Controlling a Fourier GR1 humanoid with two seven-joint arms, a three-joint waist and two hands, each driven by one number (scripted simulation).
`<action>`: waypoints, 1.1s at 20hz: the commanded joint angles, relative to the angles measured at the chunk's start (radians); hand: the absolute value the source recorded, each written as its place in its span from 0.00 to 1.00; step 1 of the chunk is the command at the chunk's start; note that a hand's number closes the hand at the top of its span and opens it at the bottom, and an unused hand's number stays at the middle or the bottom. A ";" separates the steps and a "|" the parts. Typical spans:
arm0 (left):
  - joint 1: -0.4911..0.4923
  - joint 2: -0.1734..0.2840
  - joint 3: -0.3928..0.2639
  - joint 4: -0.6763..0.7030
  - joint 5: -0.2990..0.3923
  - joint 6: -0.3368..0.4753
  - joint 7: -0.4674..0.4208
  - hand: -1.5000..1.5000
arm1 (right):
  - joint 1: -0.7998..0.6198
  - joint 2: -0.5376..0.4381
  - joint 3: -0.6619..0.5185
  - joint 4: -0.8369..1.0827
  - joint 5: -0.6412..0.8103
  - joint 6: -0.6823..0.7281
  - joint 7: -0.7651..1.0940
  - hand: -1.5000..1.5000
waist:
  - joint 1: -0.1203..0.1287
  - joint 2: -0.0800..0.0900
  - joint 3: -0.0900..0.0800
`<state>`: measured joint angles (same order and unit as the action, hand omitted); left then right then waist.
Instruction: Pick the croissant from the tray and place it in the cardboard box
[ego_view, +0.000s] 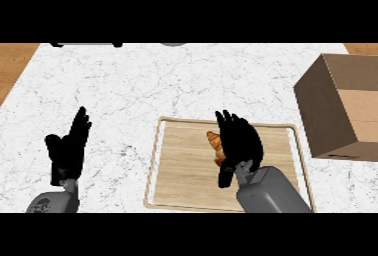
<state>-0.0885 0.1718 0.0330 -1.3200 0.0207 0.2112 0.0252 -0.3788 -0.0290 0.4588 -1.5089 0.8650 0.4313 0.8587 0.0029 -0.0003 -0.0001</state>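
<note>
The golden-brown crescent croissant (215, 146) lies on the pale wooden tray (177, 170), touching the right robot hand (240, 145) on its left side, long axis along the straight, unclosed fingers. Left robot hand (68, 150) rests open.

Grey forearms (272, 192), black fingers (238, 131)

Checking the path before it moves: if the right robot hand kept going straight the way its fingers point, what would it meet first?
Probably nothing soon: the right robot hand points up the view, past the tray rim onto bare counter. The box sits off to its right.
</note>
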 joint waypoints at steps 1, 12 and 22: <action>0.030 -0.015 0.004 -0.013 -0.022 0.001 -0.011 0.50 | -0.001 0.026 -0.046 0.056 0.036 -0.009 -0.051 0.00 | 0.000 0.000 0.000; -0.001 -0.038 0.002 -0.069 -0.037 0.001 0.066 0.50 | -0.009 0.029 -0.008 0.151 0.063 -0.044 -0.159 1.00 | 0.002 0.000 0.000; -0.014 -0.043 0.029 -0.002 -0.047 -0.006 0.015 0.50 | -0.091 0.028 0.042 0.316 0.127 -0.307 -0.270 1.00 | 0.005 0.001 0.000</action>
<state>-0.1111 0.1432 0.0690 -1.3004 -0.0119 0.1896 0.0272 -0.4252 -0.0181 0.4635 -1.2917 0.9934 0.2133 0.6015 0.0035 -0.0009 -0.0008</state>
